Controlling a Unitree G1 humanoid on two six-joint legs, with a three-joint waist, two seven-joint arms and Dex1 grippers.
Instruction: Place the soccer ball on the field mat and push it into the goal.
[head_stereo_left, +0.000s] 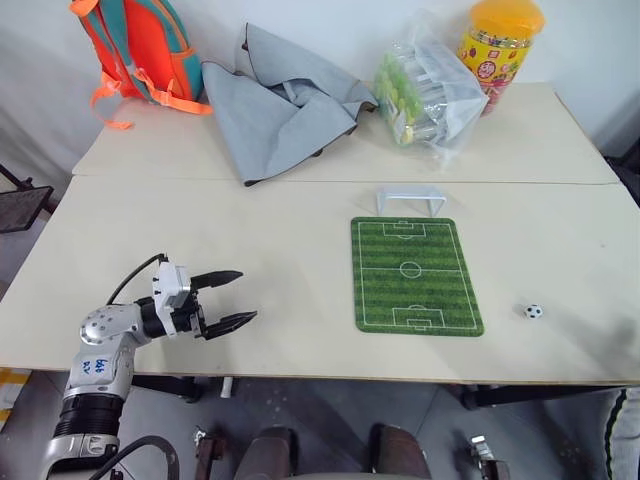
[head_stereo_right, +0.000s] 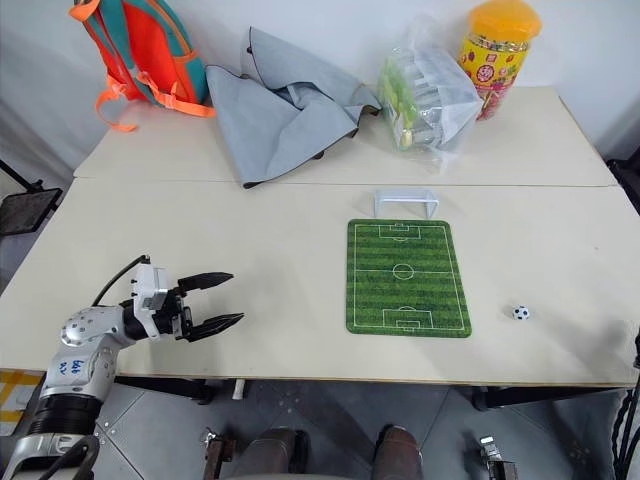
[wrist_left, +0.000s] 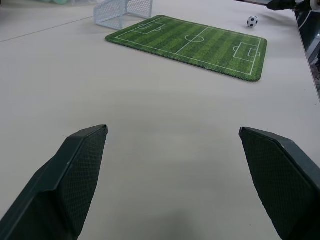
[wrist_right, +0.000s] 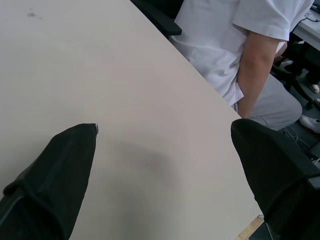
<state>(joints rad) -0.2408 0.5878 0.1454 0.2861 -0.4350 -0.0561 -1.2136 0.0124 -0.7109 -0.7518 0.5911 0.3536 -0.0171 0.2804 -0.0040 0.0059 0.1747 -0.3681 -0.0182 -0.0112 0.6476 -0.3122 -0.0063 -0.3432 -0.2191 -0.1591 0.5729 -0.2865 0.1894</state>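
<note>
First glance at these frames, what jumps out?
The green field mat lies flat mid-table, with the white goal at its far end and the tiny soccer ball alone on bare table off the mat's right side. The left gripper hovers open over the near left of the table. An orange backpack sits at the far left corner.

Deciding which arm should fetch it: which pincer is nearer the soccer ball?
Probably right. The left pincer sits across the field mat from the soccer ball; the right pincer hovers over the table's right edge.
</note>
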